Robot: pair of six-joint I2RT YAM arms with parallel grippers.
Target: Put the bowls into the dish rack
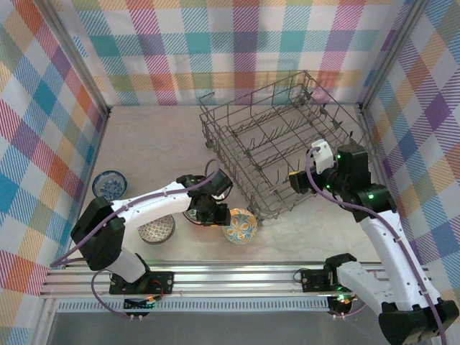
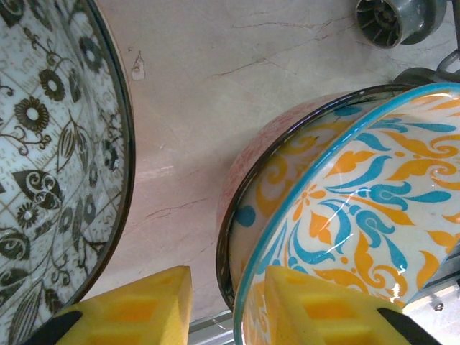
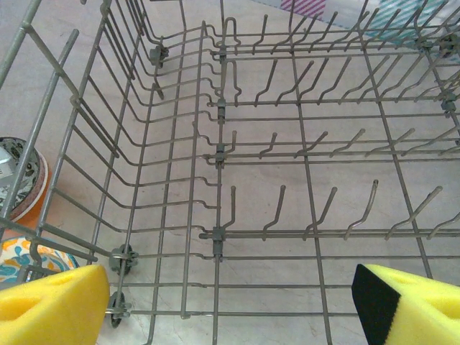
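Straddling the rim of the orange-yellow bowl (image 2: 359, 215) with the barely parted, empty left gripper (image 2: 226, 291), pinch squarely, then lift clear of the floral bowl (image 2: 50, 144) toward the dish rack (image 3: 218, 236) by the wide-open, empty right gripper (image 3: 230, 295).

Pastel plaid walls (image 1: 244, 43); pale marbled tabletop (image 1: 151, 144); aluminium rail (image 1: 237, 277) along near edge

Both arms had white link shells with black joint housings: left arm (image 1: 144, 205), right arm (image 1: 392, 244). A purple cable (image 1: 75, 248) followed each arm and looped free near the wrist. Green indicator lights (image 1: 370, 195) glowed on the right arm's joints. Finger pads (image 2: 136, 305) were yellow blocks with moulded square recesses. One right-hand pad (image 3: 377, 298) showed a black face.
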